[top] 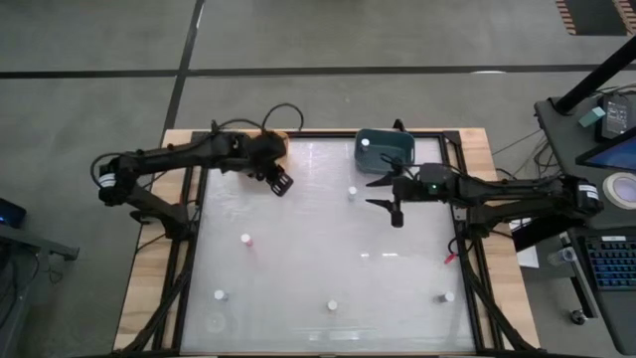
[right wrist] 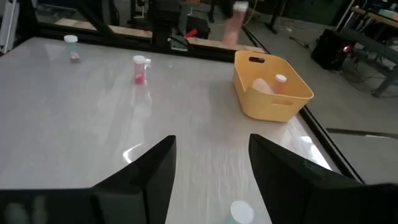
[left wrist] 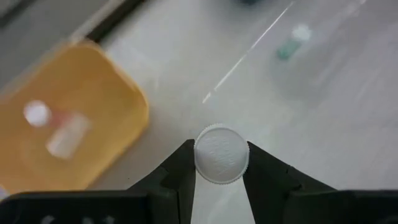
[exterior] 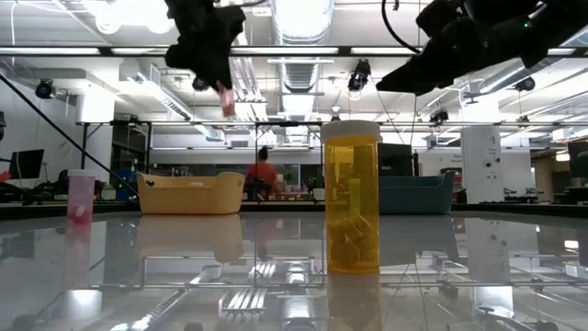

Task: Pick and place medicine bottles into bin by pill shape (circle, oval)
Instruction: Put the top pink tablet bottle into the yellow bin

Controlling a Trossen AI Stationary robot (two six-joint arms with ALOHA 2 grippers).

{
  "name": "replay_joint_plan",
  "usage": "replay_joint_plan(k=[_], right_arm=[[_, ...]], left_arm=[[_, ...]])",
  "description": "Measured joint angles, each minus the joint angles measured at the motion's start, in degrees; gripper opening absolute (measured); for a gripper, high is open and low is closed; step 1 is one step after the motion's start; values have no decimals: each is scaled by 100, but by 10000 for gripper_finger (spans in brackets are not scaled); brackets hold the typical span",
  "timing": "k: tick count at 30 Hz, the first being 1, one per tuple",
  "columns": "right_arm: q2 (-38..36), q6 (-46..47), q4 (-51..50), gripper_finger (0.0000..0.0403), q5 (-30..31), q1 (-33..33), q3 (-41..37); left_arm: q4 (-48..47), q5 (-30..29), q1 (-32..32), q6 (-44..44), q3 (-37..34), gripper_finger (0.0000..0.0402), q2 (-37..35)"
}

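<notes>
My left gripper (top: 282, 184) is shut on a small medicine bottle with a ribbed white cap (left wrist: 221, 154) and a pinkish body (exterior: 225, 99), high above the table beside the yellow bin (left wrist: 68, 118). The bin holds a bottle (left wrist: 37, 113). My right gripper (top: 379, 192) is open and empty in front of the teal bin (top: 386, 149), which holds one bottle (top: 365, 141). Several other bottles stand upright on the table, one (top: 352, 191) just left of my right gripper and an amber one (exterior: 351, 198) close to the low camera. My left gripper pinches the bottle between its two fingers, one fingertip (left wrist: 184, 163) on each side just under the white cap's rim (left wrist: 205, 174). The fingers come from above, pointing down. The bottle is upright and lifted clear, its pinkish body hanging below the fingers in the low view.
Loose bottles stand at the table's left (top: 245, 239), near left (top: 220, 294), near middle (top: 332, 305) and near right (top: 448, 296). A red item (top: 450, 257) lies at the right rim. The glossy table has a raised dark frame (top: 195, 229).
</notes>
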Motion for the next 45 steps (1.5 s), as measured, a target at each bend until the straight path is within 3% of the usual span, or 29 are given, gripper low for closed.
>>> replay_joint_plan(k=[12, 23, 31, 45], right_arm=[[-7, -41, 278, 194, -293, 0, -21], [8, 105, 242, 194, -291, 0, -21], [112, 120, 233, 194, -289, 0, -21], [148, 173, 232, 194, -288, 0, -21]], left_arm=[[-14, -27, 1057, 1272, 407, 95, 163], [160, -23, 2082, 2090, 418, 95, 1560], [648, 3, 2454, 2123, 407, 95, 2269], [974, 12, 2600, 1984, 340, 95, 2480]])
